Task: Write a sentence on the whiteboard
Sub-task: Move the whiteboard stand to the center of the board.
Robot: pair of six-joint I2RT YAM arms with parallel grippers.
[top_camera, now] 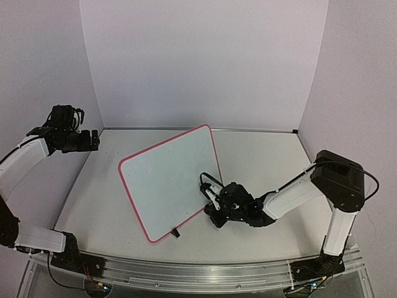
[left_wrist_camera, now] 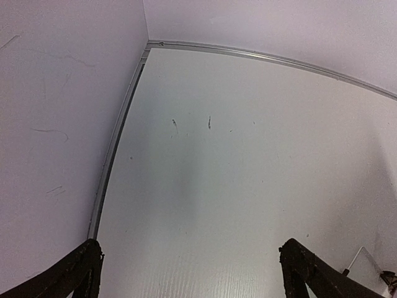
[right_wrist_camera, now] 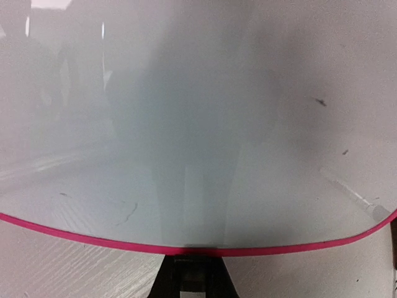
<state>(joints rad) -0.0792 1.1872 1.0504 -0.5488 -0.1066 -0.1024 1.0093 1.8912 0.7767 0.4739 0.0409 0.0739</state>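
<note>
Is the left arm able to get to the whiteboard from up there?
Probably yes: the left gripper hangs open off to the side, and only bare table lies between it and the whiteboard.

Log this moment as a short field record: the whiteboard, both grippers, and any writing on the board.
whiteboard: tilted on the table, pink frame, one black clip foot showing at its near edge
right gripper: shut, fingertips at the board's pink edge, apparently pinching it
left gripper: open, empty, above the table's far-left corner, apart from the board
writing: no sentence visible, only faint stray marks
</note>
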